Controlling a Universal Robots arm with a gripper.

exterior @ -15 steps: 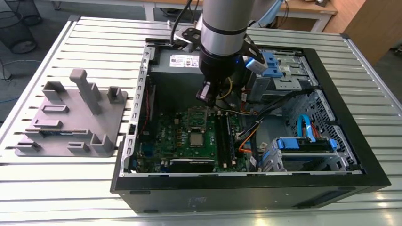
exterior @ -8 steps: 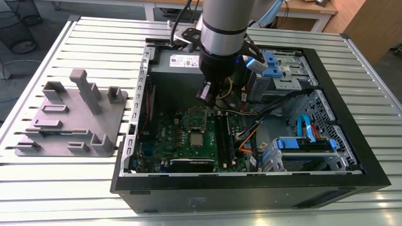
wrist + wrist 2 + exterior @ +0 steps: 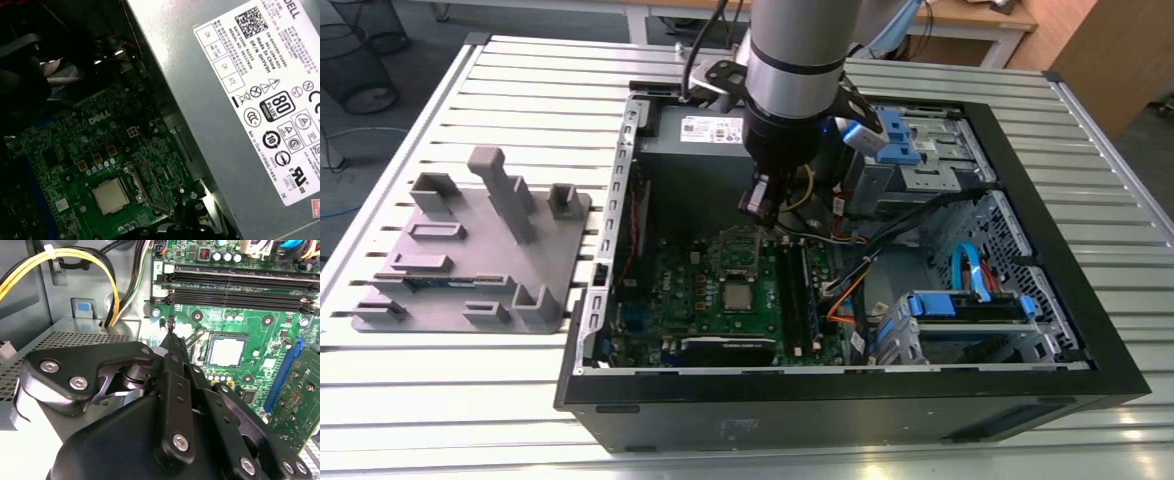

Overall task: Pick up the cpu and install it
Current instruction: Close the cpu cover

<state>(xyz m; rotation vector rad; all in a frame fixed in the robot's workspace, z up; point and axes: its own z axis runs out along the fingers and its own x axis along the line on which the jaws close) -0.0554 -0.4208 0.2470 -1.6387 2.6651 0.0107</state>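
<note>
Exterior view: from off the arm, looking steeply down onto the slatted surface, far enough back to take in the whole open computer case and the gray fixture at nine o'clock of it. Second wrist view: peering close along the gripper onto the motherboard. First wrist view: facing close onto the same board beside the power supply. Common to all three: the cpu and the board around it.
</note>
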